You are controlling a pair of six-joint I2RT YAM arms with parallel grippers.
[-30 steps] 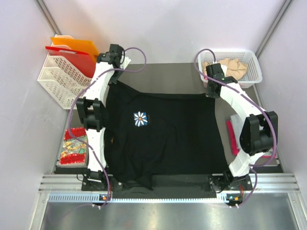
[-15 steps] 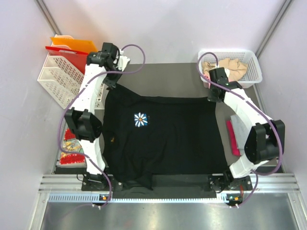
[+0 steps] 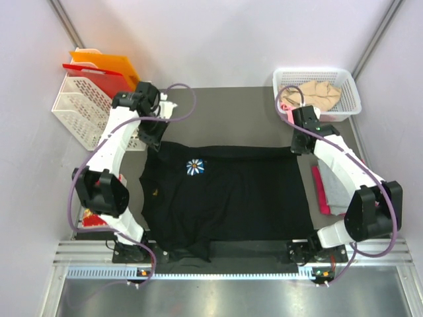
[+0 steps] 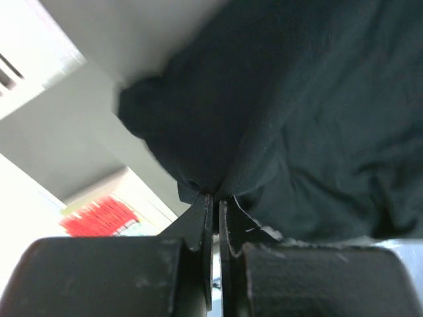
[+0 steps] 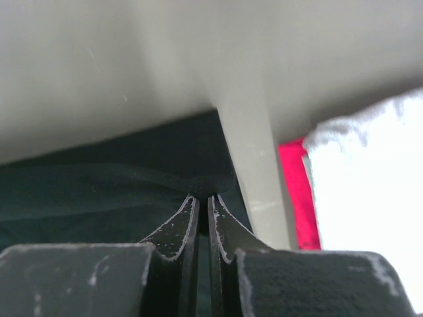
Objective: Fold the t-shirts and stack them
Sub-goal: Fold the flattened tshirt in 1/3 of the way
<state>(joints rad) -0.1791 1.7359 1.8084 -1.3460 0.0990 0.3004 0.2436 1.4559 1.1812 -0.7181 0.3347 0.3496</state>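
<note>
- Dark table [image 3: 231, 109], pale walls around.
- Black t-shirt [image 3: 231, 191] mid-table, far edge held up, daisy print up.
- White basket [image 3: 344, 111] far right, beige t-shirt [image 3: 318, 91] inside.
- Left gripper [image 4: 213, 197] clamped tight on shirt's far-left corner.
- Right gripper [image 5: 203, 197] clamped tight on far-right corner.

Going off the black t-shirt [image 3: 225, 198]: file rack [image 3: 78, 113] sits back-left, basket [image 3: 351, 90] back-right, folded shirts [image 3: 328, 188] just beside its right edge.

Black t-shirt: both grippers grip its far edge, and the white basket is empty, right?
No: the top external view shows beige cloth in the white basket. The left gripper and right gripper do pinch the black t-shirt's far edge.
</note>
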